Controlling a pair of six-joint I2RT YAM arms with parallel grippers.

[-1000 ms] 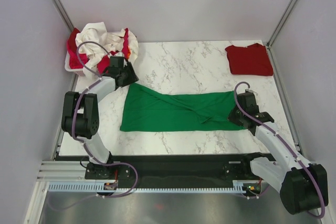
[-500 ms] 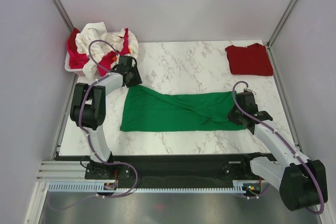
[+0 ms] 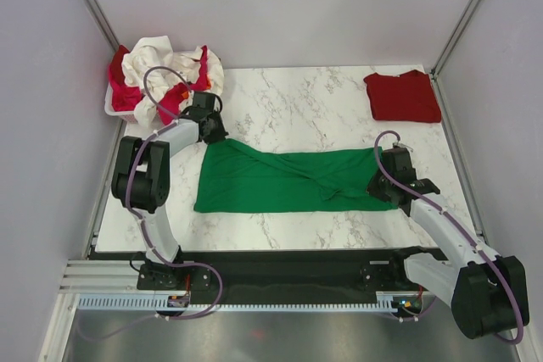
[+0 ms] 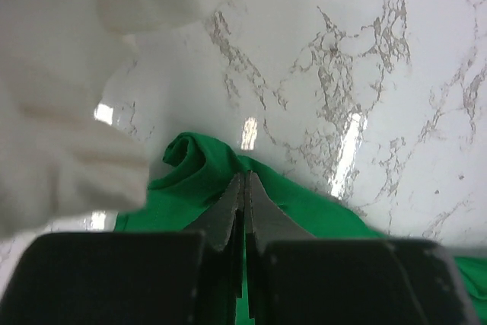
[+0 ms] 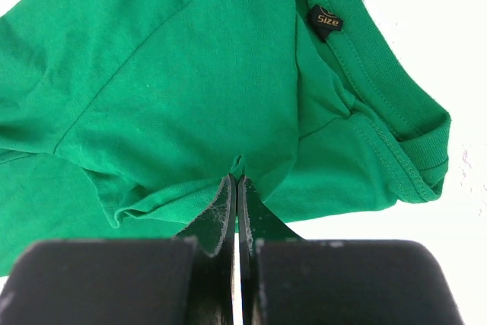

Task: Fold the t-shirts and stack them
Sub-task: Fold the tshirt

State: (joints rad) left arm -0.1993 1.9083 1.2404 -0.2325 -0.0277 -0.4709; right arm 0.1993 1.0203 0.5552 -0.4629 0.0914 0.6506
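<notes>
A bright green t-shirt [image 3: 280,180] lies stretched left to right on the marble table. My left gripper [image 3: 215,136] is shut on its far left corner; the left wrist view shows the closed tips [image 4: 245,177] pinching a fold of green cloth [image 4: 199,165]. At the shirt's right end, near the collar, my right gripper [image 3: 378,187] is shut on it. The right wrist view shows the tips [image 5: 237,179] biting a pucker of the green shirt [image 5: 183,74], with the size label [image 5: 325,20] beyond. A folded dark red t-shirt [image 3: 403,96] lies at the back right.
A white basket [image 3: 112,108] at the back left corner holds a crumpled cream-white t-shirt [image 3: 153,55] and a pinkish red one [image 3: 121,69]. Cream cloth [image 4: 61,112] hangs close to the left of my left fingers. Grey walls enclose the table.
My left gripper moved a little right and toward the shirt's far left corner, then shut on the cloth. The right gripper has stayed shut on the shirt.
</notes>
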